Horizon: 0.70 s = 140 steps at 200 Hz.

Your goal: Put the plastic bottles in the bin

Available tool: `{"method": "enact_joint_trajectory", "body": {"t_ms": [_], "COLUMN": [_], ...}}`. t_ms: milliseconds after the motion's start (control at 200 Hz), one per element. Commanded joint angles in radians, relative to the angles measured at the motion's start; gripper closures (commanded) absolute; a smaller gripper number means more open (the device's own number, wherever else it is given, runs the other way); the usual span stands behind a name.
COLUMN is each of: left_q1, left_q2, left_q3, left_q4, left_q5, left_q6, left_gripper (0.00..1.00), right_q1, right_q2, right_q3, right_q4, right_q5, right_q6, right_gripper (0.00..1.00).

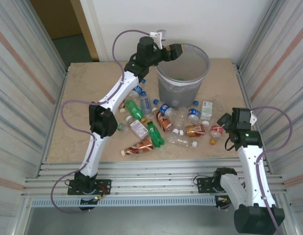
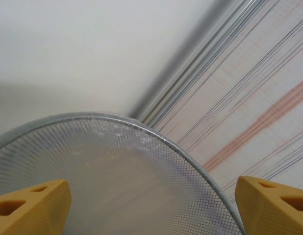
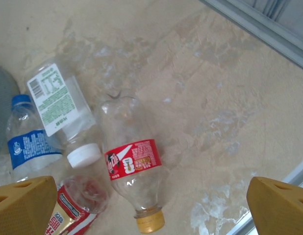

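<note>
**Worktop and bin.** Your worktop [image 1: 83, 98] carries the grey bin [image 1: 183, 90] at its far middle. A green thing [image 1: 180, 78], perhaps a bottle, shows inside.

**Bottles.** The bottles [image 1: 156, 125] lie scattered on the worktop just in front of the bin.

**Claws.** Your left claw [image 1: 175, 50] hangs over the bin's left rim, fingers spread wide, holding nothing. Your right claw [image 1: 223, 120] hovers above a red-labelled bottle [image 3: 133, 169], fingers wide apart, empty.

My table [image 1: 83, 98] is a beige, marbled slab. The bin [image 1: 183, 90] stands on it toward twelve o'clock. The plastic bottles [image 1: 155, 133] lie strewn from the bin's five to eight o'clock, some seemingly overlapping.
</note>
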Motion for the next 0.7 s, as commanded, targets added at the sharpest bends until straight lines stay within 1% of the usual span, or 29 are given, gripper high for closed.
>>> {"method": "enact_joint_trajectory", "body": {"t_ms": [0,190,346,516,556,696], "left_q1": [-0.008,-0.008,-0.009,-0.008,-0.006,-0.006], "left_q2": [-0.026,-0.082,-0.161,-0.274,-0.324,-0.419], "left_q3": [0.041,0.039,0.008,-0.116,-0.147,-0.222], "left_q4": [0.005,-0.037,-0.090,-0.106,-0.109,-0.161], "left_q5": [0.017,0.015,0.015,0.023,0.023,-0.007], "left_q6": [0.032,0.076,0.124,0.179,0.197,0.256], "left_gripper": [0.12,0.02,0.01,0.01,0.01,0.01], "right_q1": [-0.024,-0.048,-0.054,-0.054,-0.053,-0.053], "right_q2": [-0.010,-0.014,-0.013,-0.019,-0.020,-0.015], "right_q3": [0.001,-0.007,-0.028,-0.046,-0.055,-0.077], "right_q4": [-0.050,-0.101,-0.121,-0.125,-0.119,-0.100], "right_q5": [-0.040,-0.122,-0.152,-0.196,-0.200,-0.205], "right_q6": [0.022,0.008,0.003,0.016,0.019,0.024], "right_gripper": [0.02,0.02,0.02,0.02,0.02,0.01]}}
